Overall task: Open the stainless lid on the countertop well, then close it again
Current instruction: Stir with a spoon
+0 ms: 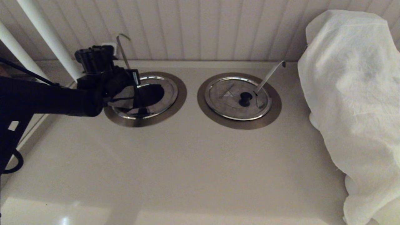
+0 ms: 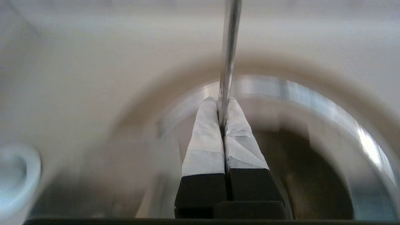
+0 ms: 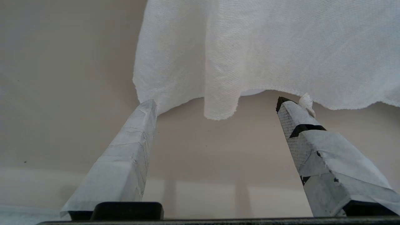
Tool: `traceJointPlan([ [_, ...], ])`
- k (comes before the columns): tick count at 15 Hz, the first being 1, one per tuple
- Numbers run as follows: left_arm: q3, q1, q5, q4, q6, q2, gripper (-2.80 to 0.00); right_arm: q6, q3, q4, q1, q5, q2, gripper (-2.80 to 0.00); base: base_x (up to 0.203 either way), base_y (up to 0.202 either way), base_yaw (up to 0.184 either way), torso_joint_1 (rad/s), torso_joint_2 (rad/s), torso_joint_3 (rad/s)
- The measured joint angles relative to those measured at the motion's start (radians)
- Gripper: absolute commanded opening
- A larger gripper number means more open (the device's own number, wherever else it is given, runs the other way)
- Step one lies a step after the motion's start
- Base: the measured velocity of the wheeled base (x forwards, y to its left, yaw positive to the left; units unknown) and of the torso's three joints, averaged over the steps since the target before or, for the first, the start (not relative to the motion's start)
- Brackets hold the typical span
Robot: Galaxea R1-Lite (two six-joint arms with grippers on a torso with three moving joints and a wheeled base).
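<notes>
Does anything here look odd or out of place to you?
Nothing is spilled or broken. Two small oddities: the ladle handle in the right-hand lid leans far sideways, unlike the near-upright handle at the left, and the tape on one right gripper finger is torn, showing black.

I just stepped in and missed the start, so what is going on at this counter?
The robot's left gripper is over the left countertop well, above the stainless lid. In the left wrist view its fingers are pressed together right by the near-upright ladle handle. Whether the lid is lifted cannot be told. The twin lid on the right sits flat, untouched. The right gripper hangs open near the white cloth, out of the head view.
</notes>
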Motion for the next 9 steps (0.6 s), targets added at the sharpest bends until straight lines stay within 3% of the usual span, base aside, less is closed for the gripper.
traceJointPlan([
  [2,-0.046,-0.013,0.023,-0.092,-0.016,0.045,-2.80,0.000,0.000,0.000,0.000,0.000,0.000,0.00,0.000,0.000,0.000,0.000,0.00,0.000],
  [3,-0.047,-0.026,0.022,-0.083,-0.049,0.051,-2.80,0.000,0.000,0.000,0.000,0.000,0.000,0.00,0.000,0.000,0.000,0.000,0.00,0.000],
  [9,0.011,-0.101,-0.094,0.098,-0.249,-0.028,-2.80,0.000,0.000,0.000,0.000,0.001,0.000,0.00,0.000,0.000,0.000,0.000,0.00,0.000],
])
